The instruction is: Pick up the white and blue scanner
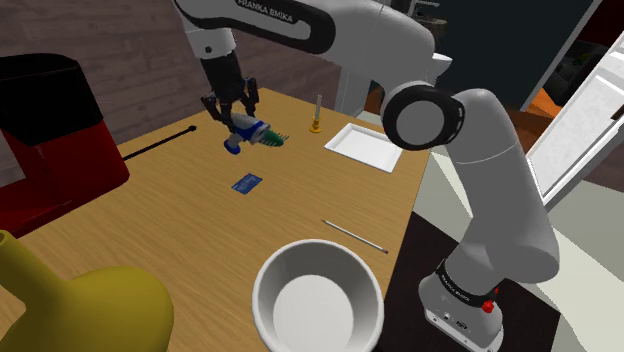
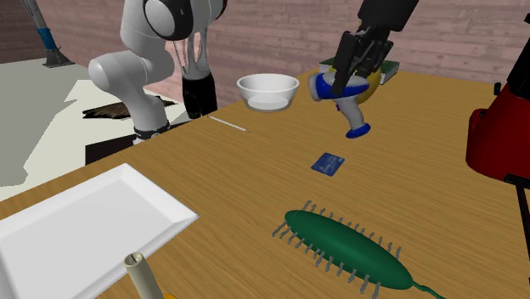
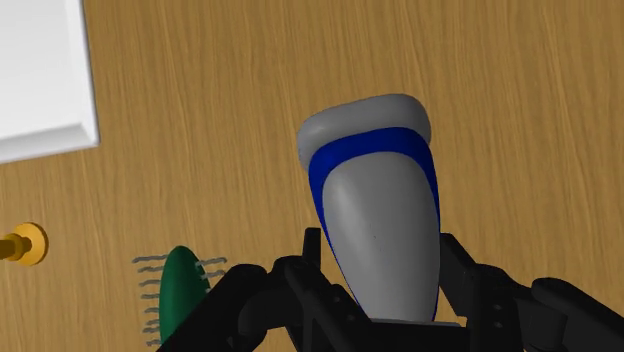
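Loses the scanner's (image 3: 375, 200) near end behind the black fingers (image 3: 300, 290) in the wrist view, and half of the green brush (image 3: 178, 290) behind the same gripper (image 3: 378, 262). Cuts the white tray (image 3: 40, 70) and the small yellow holder (image 3: 22, 243) at that view's edge. Crops the bowl (image 1: 318, 245) at the shoulder view's bottom edge, the yellow vessel (image 1: 90, 310) (kind unclear) at its lower left corner and the red and black machine (image 1: 50, 140) at its left edge. Cannot read anything on the small blue card (image 1: 246, 183).
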Robot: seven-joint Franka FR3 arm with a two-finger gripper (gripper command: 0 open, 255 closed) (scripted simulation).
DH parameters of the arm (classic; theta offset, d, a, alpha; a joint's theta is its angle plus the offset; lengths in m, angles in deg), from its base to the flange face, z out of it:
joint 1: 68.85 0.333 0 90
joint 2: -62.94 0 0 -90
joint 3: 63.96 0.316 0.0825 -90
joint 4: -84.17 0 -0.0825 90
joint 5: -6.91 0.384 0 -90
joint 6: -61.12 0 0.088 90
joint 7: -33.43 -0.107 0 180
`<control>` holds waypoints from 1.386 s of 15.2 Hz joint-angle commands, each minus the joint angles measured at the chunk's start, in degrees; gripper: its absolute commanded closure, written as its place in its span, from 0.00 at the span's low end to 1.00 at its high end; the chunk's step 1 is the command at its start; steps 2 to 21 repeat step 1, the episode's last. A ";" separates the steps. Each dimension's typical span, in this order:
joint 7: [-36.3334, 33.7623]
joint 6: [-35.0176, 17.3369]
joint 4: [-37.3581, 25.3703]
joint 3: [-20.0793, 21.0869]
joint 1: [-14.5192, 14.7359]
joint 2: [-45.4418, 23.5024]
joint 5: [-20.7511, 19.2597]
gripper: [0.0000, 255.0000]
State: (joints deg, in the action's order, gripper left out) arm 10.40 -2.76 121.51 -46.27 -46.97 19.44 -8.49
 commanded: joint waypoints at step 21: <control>0.23 1.45 -2.73 -0.24 0.61 -1.24 -0.25 1.00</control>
